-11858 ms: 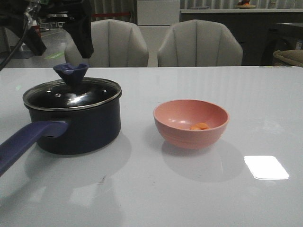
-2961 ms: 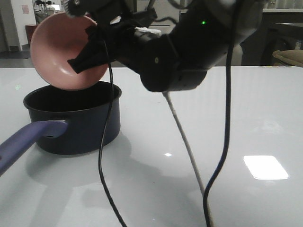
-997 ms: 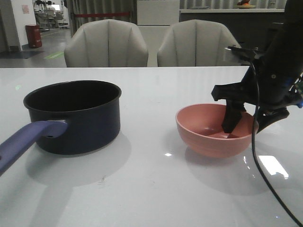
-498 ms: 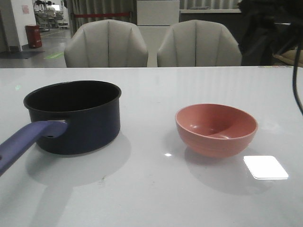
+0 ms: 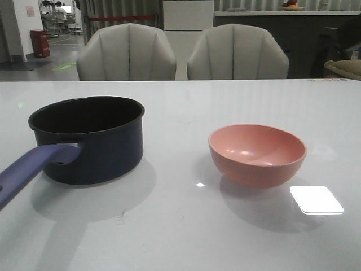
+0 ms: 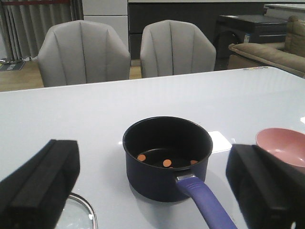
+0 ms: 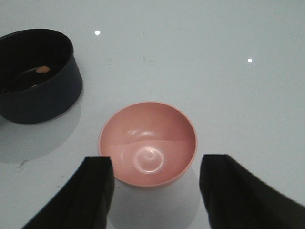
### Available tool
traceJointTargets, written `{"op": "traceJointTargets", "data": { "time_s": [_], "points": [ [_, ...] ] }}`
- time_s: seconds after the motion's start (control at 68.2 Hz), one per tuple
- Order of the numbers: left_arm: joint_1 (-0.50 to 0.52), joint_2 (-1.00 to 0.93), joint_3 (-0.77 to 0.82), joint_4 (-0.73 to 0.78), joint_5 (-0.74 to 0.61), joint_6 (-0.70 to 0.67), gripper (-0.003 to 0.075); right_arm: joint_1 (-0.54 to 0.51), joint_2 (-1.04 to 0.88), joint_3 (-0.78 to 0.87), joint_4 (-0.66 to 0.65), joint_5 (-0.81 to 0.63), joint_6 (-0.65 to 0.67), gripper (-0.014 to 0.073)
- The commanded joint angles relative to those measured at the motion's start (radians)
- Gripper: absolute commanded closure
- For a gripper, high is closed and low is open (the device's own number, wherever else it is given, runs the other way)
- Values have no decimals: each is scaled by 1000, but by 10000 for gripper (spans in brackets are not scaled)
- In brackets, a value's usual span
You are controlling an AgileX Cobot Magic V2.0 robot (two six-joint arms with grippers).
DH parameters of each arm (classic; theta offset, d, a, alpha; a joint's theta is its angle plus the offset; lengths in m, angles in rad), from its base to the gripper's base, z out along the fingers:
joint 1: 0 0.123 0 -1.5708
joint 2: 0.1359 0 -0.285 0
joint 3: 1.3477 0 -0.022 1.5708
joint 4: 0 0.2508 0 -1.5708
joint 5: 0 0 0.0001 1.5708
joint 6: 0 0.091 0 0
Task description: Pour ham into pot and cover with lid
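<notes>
The dark navy pot [image 5: 90, 138] stands uncovered at the table's left, its purple-blue handle [image 5: 31, 169] pointing toward me. The left wrist view shows the pot [image 6: 167, 160] with orange ham chunks [image 6: 167, 163] on its black bottom. One ham chunk [image 7: 43, 69] shows in the pot [image 7: 35, 76] in the right wrist view. The lid [image 6: 78, 214] lies on the table beside the pot, only its rim edge visible. My left gripper [image 6: 152, 191] is open, above and behind the pot's handle. My right gripper [image 7: 155, 191] is open, above the empty pink bowl [image 7: 147, 143].
The empty pink bowl [image 5: 258, 154] stands at the table's right. Two grey chairs [image 5: 180, 52] stand behind the table's far edge. A bright light patch [image 5: 317, 199] lies on the table near the bowl. Only the right gripper shows in the front view, at the upper right edge.
The right arm set the pink bowl down at the right, let go and withdrew to the upper right edge of the front view. The pot and bowl have stayed still for the last half second.
</notes>
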Motion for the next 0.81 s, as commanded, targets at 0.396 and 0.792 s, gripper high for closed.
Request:
{"op": "traceJointTargets", "data": {
  "time_s": [0.396,0.792],
  "points": [
    [-9,11,-26,-5,-87,0,62,21,-564,273,12,-107,-12,97],
    [-9,53,-55,18,-60,0,60,21,-562,276,12,-96,-12,432]
  ]
}}
